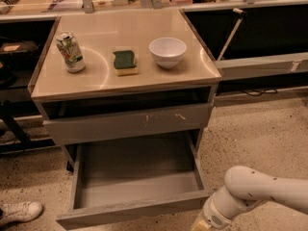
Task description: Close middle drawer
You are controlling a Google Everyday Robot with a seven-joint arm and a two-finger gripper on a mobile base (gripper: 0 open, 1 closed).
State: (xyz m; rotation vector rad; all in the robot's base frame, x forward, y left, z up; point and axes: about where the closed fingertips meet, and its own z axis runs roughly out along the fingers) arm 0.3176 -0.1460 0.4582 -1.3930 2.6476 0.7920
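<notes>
Gripper point(198, 224) hovering right of the open middle drawer point(130, 210), grip unreadable.
Can point(70, 52), sponge point(125, 61), bowl point(167, 52) sitting on the cabinet top.

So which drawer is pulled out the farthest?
The middle drawer, the low one showing its empty grey box. The scratched drawer above it barely sticks out. The gripper is low in view, by the open drawer's front corner.

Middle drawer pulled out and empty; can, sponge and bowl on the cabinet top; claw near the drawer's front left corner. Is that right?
Wrong corner: the camera view shows the claw near the front right corner of the middle drawer, at the picture's bottom edge. The rest holds.
</notes>
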